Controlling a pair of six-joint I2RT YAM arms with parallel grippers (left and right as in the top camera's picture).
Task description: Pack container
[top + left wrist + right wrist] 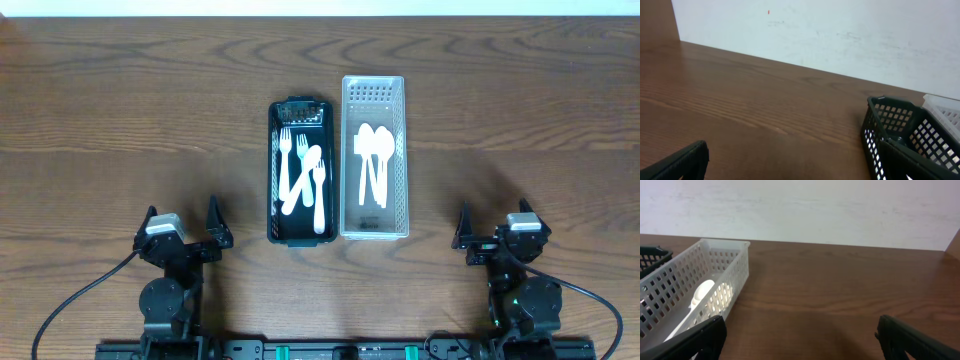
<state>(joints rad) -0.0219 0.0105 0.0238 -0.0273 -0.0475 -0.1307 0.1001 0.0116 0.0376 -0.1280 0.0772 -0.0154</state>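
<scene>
Black basket (272, 190) found just beside white basket (346, 190), forks (287, 150) laid in the former, spoons (373, 150) in the latter, left gripper (183, 210) and right gripper (495, 212) fingers spread wide.

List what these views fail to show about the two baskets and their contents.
- Overhead: the white cutlery in the black basket overlaps and is too small to count.
- Overhead: the spoons in the white basket overlap, so their number is unclear.
- Left wrist: the black basket's inside is cut off by the bottom and right edges.
- Right wrist: the white basket's perforated wall hides most of the spoons.
</scene>
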